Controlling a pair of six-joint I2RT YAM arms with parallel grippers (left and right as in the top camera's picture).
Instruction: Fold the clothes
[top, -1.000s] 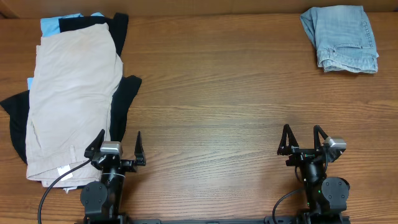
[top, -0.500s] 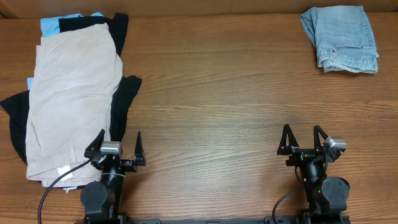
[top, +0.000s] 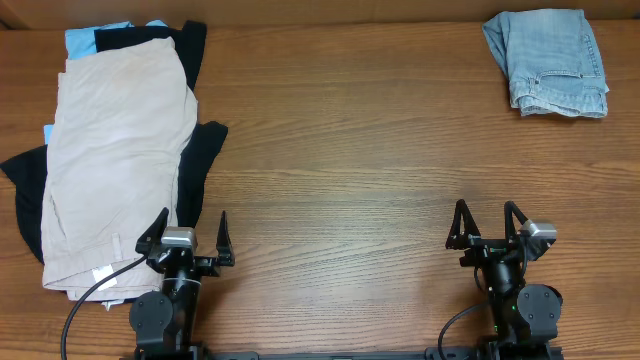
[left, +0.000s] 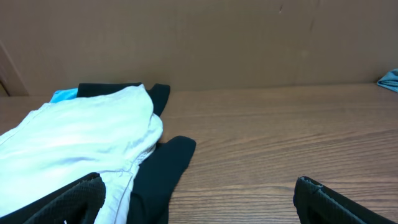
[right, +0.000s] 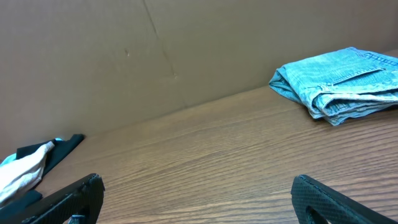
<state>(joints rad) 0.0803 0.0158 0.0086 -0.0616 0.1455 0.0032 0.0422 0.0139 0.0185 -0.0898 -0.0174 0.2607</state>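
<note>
- In the overhead view, the khaki shorts (top: 115, 150) are seen spread lengthwise at the far left of the counter (top: 350, 150), on top of a pile.
- A black garment (top: 203, 150) is seen under the shorts, sticking out at their left and right sides, and a light blue garment (top: 82, 40) shows at the pile's far end.
- A small white label (top: 101, 275) is seen at the near end of the shorts.
- A folded denim garment (top: 548, 62) lies alone in the far right corner, well apart from the pile.
- The left hand (top: 192, 225) is held released, jaws spread wide, at the near edge just beside the near end of the shorts; nothing is grasped.
- The right hand (top: 484, 215) is likewise released and empty, near the near edge on the right.
- In the left wrist view, the left hand (left: 199, 180) is shown spread, with the black garment's edge and some bare counter between its fingers (left: 62, 202). The shorts (left: 81, 137) lie ahead to the left over the black garment (left: 163, 167), before a brown wall (left: 217, 43).
- In the right wrist view, the right hand (right: 196, 183) is shown spread over bare wood. The denim garment (right: 339, 84) lies far right, and the shorts (right: 22, 165) are glimpsed at the left edge.
</note>
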